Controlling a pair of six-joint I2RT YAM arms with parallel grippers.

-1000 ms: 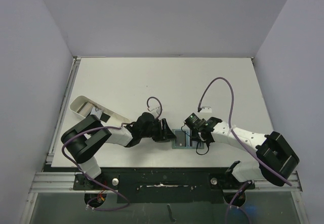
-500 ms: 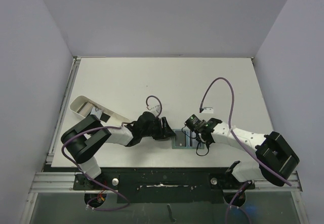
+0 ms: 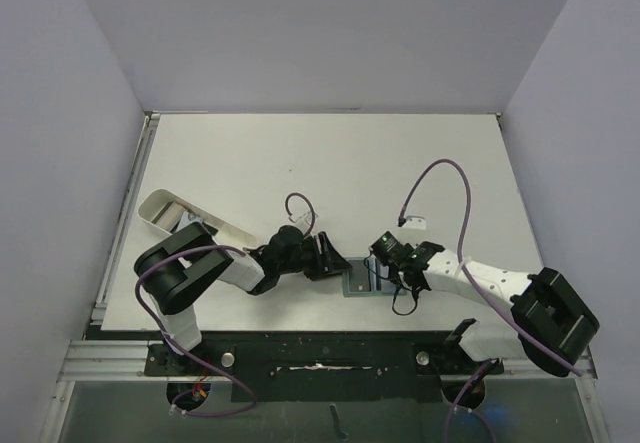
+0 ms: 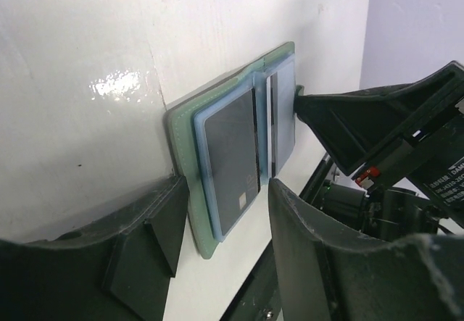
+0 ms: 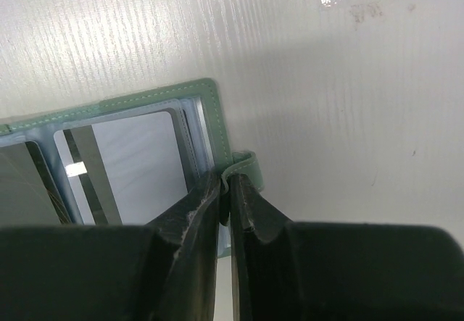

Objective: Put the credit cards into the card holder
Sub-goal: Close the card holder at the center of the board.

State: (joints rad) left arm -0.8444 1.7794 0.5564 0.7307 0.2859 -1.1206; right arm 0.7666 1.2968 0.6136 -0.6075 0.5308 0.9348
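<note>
Mostly a risk of dragging the card holder by its tab

Farthest left on the table (image 3: 300, 163) sits a white tray (image 3: 190, 221), well apart from the work. Next comes the left gripper (image 3: 338, 261). Its claw stands partway open, with one finger on each side of the near half of the card holder (image 3: 362, 276). I cannot tell whether it presses down on it.

The holder lies spread open between the two arms, close to the near edge of the table, with its slotted inside facing up. Its fold runs roughly away from the arms. Its credit cards (image 4: 230, 151) lie with their long sides along that fold and look tucked behind the pockets. The snap tab (image 5: 245, 167) points right.

There the right gripper (image 5: 226, 180) is pinched narrow on the tab.

In my judgement, that thin hold is the weak point. Any pull could slip off the tab or slide the whole holder rightward. It could also flip the right half closed, since the left claw does not clearly pin it. A sharp swivel might also work a card loose.
</note>
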